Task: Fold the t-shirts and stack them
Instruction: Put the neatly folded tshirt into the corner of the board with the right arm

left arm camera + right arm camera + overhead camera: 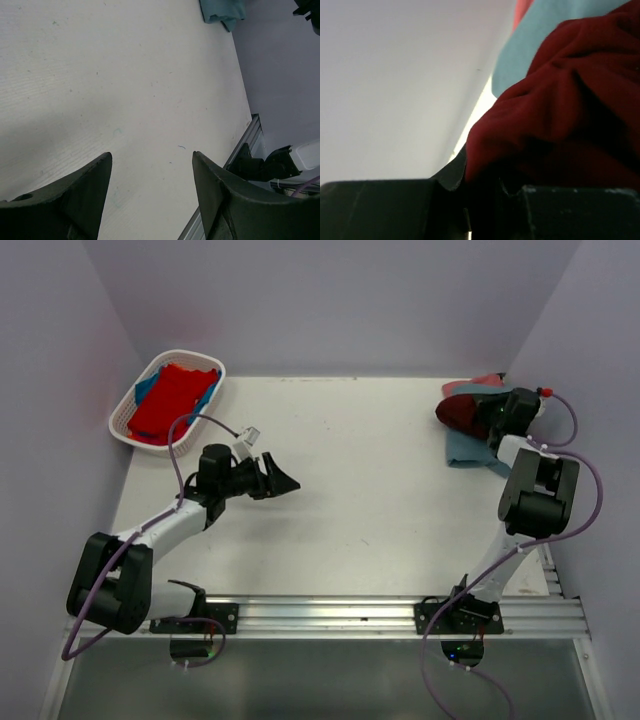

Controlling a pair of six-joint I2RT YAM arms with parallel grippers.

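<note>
A dark maroon t-shirt (458,412) hangs bunched at the far right of the table, held above a grey-blue t-shirt (468,452), with a salmon pink one (487,381) behind it. My right gripper (480,416) is shut on the maroon shirt (565,105), whose cloth fills the narrow gap between its jaws (482,175). The grey-blue shirt (540,35) shows behind. My left gripper (276,480) is open and empty over bare table left of centre (151,157). A bright red t-shirt (170,400) and a blue one (146,388) lie in the basket.
The white slatted basket (122,420) stands at the far left corner. Lilac walls close the table on the left, back and right. A metal rail (360,612) runs along the near edge. The grey-blue shirt's corner (222,12) shows in the left wrist view.
</note>
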